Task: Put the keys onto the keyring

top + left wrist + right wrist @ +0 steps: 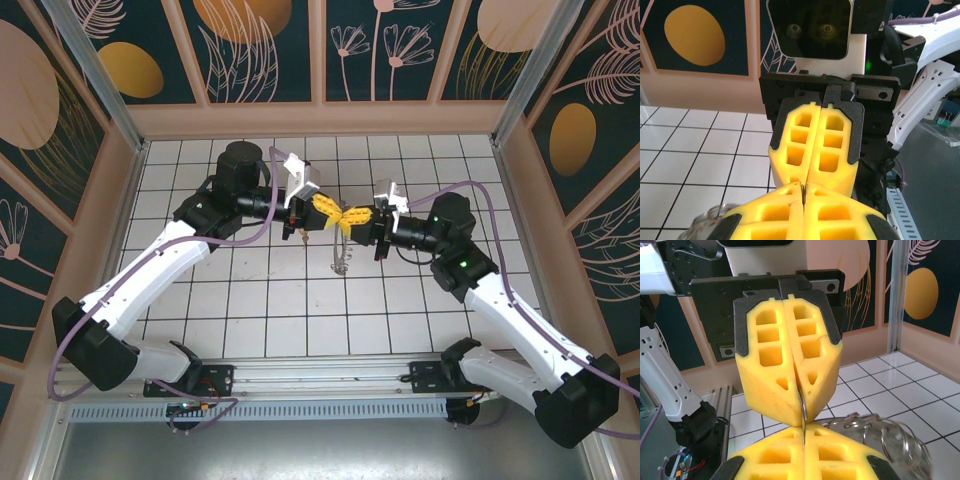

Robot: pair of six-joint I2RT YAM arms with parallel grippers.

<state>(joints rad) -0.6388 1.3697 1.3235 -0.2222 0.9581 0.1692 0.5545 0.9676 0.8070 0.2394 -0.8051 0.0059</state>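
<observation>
The left tool (335,212) and right tool (356,216) pinch shut, tip to tip, on the keyring (342,256): likely light, stiff, slippery wire; grip its rim

1. The thin round grey-brown metal keyring (342,258) hangs below where the left gripper (335,211) and the right gripper (357,216) meet. In the top view it is too small to tell its fringe pieces apart.
2. From the right wrist, its loops are blurred, cut off by the lower edge and partly behind the right gripper's yellow fingers.
3. There, a thin arc of it vanishes into the left gripper's seam; how deep it goes is hidden.
4. From the left wrist, it is a blurred glint at the bottom edge.
</observation>
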